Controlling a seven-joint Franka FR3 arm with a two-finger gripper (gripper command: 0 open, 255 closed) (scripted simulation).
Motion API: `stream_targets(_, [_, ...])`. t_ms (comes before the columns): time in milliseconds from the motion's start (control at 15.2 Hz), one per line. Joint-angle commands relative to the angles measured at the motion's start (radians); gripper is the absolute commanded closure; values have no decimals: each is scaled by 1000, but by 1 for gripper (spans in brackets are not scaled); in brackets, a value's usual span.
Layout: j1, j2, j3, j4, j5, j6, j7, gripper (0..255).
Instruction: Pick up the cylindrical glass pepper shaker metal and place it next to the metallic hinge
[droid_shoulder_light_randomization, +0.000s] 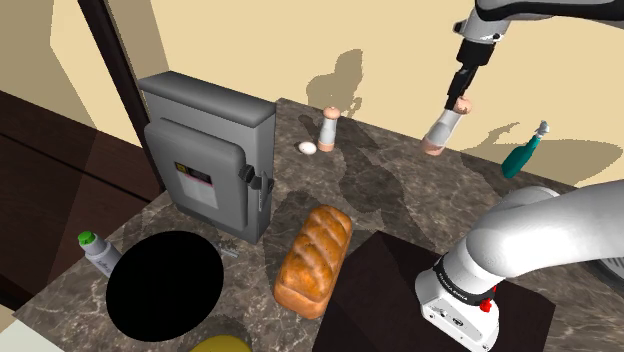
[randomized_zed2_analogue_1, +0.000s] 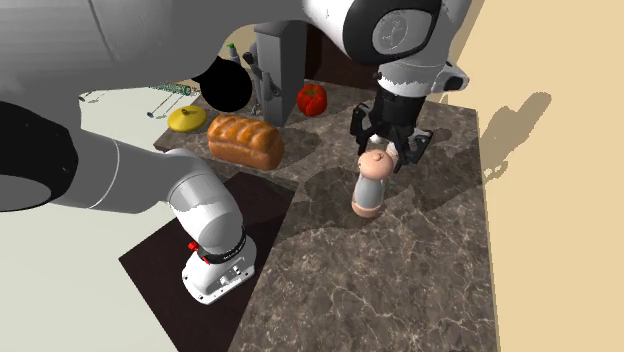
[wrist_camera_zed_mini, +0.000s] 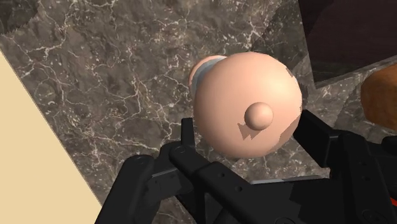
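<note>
A grey box (droid_shoulder_light_randomization: 205, 150) stands at the left rear of the counter (droid_shoulder_light_randomization: 400, 190), a bread loaf (droid_shoulder_light_randomization: 314, 258) mid-counter. Near the right rear edge the pincer (droid_shoulder_light_randomization: 458, 102) clasps the tilted pepper shaker (droid_shoulder_light_randomization: 441, 130) by its cap. The grasp looks made; carrying and placing remain.

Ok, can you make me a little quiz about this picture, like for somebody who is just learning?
1. True or false: the black fingers clasp the pink-topped shaker by its top.
2. How does that shaker sit in the shoulder view? A) lying flat on the counter B) tilted C) upside down
3. Fill in: the bread loaf lies beside the grey ____.

Key: 1 true; 2 B; 3 box.
</note>
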Motion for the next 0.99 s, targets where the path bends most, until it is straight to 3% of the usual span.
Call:
stream_targets(0, [2, 1, 5, 27, 4, -26, -2, 255])
stream_targets(924, [18, 26, 47, 210, 34, -190, 4, 255])
